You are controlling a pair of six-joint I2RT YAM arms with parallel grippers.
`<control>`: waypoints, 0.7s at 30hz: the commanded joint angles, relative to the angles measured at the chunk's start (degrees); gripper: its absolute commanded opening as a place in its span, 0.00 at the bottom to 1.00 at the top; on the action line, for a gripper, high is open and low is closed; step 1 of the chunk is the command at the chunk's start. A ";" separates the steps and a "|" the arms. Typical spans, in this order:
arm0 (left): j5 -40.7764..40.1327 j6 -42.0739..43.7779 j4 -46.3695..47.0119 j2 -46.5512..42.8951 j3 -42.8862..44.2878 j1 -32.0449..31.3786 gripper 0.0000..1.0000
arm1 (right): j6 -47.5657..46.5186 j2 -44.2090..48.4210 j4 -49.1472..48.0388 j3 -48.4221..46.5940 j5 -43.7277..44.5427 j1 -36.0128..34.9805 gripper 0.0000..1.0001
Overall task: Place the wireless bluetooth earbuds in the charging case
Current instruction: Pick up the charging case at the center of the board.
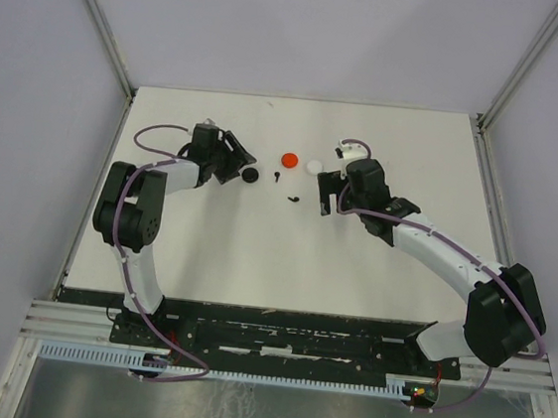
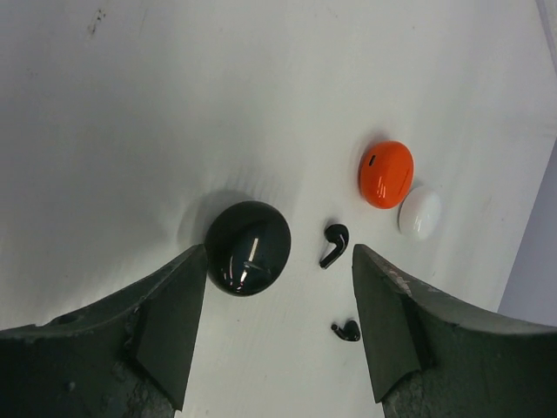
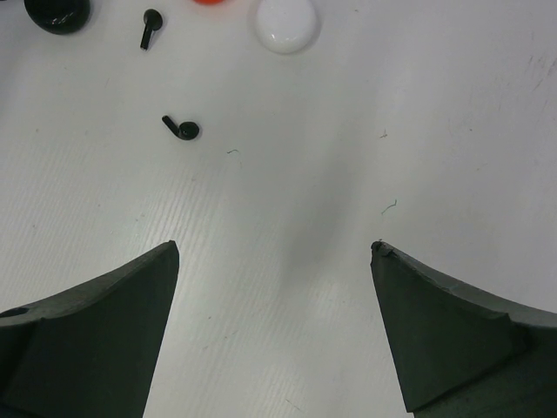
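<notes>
- Two black earbuds lie loose on the white table (image 1: 215, 252), neither in a case. The far earbud (image 2: 334, 245) sits just right of the black case (image 2: 248, 247). The near earbud (image 2: 346, 330) lies closer to the arms.
- Three round cases sit in a loose row: the black one, an orange case (image 2: 385, 174) and a white case (image 2: 419, 212), the last two a small gap apart. All three look like shut domes, and no open socket shows.
- The left gripper (image 1: 244, 168) has its jaws apart and holds nothing. The black case sits just inside its left finger, but I cannot tell whether they touch.
- The right gripper (image 3: 274, 248) is spread wide and empty over bare table. Both earbuds lie ahead of it and off to its left.
- Risk: the earbuds are tiny, curved and glossy. A pinch that lands off-centre would likely squirt one sideways or roll it under a finger.
- Risk: if the left jaws close where they stand, they would probably shove the black case, and it could knock the far earbud beside it.
- Risk: with the lids apparently down, pressing an earbud onto a case gets nowhere, so a case needs opening and bracing first.
- Risk: both arms must work the same small patch between them, so their fingers could collide or sweep the near earbud away.
</notes>
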State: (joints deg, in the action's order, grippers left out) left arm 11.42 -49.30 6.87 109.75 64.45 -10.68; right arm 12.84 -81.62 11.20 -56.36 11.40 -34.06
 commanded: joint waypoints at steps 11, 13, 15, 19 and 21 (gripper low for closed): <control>1.83 2.36 5.72 -0.77 -2.79 -0.20 0.73 | 0.78 1.07 -2.58 1.29 -0.40 -0.03 0.99; 2.62 2.32 5.95 -0.06 -2.47 -0.45 0.72 | 0.79 0.90 -2.57 1.19 -0.50 0.05 0.99; 2.98 2.28 6.25 0.73 -1.99 -0.79 0.72 | 0.78 0.68 -2.40 0.85 -0.58 0.03 1.00; 3.48 2.28 6.31 2.66 0.11 -1.43 0.72 | 0.78 0.89 -2.00 0.49 -0.68 0.04 0.99; 3.85 2.23 6.31 3.89 1.25 -1.77 0.72 | 0.85 1.16 -1.89 0.63 -0.51 0.03 1.00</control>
State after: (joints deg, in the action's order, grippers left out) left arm 13.76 -49.21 10.44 111.22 62.33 -11.68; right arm 12.84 -81.60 11.00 -54.98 10.96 -34.06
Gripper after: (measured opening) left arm 0.724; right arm 0.994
